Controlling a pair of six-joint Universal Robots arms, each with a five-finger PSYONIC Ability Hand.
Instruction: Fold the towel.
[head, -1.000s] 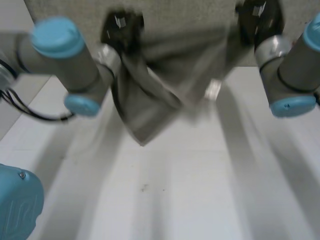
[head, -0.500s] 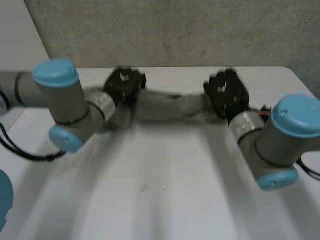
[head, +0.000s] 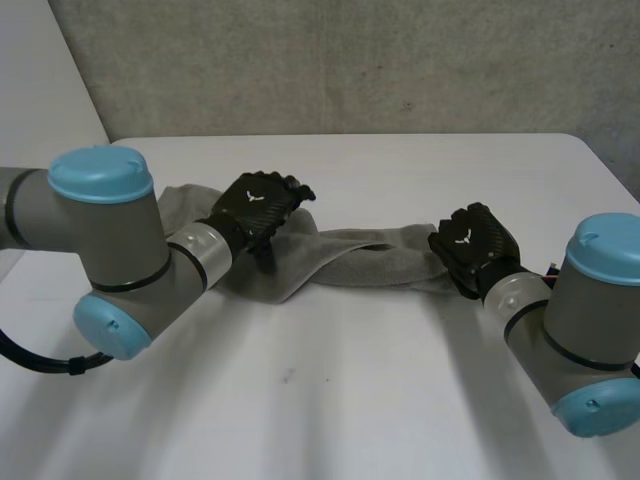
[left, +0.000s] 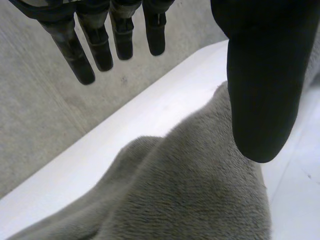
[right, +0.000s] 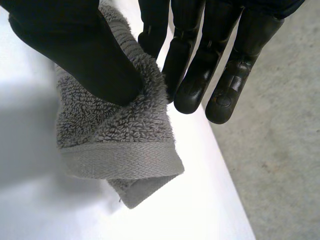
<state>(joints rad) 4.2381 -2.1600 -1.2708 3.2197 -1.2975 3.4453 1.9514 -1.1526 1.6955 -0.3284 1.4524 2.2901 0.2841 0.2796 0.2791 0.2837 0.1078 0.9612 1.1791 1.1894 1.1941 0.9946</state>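
The right hand (right: 196, 65) pinches a hemmed corner of the grey towel (head: 370, 262) between thumb and fingers. The left hand (left: 260, 75) is spread over the other end, gripping nothing. The towel lies bunched like a rope across the white table (head: 350, 400), so by the look of it no neat fold is made yet.

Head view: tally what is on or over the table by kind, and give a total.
towel: 1
robot hands, left hand and right hand: 2
Total: 3
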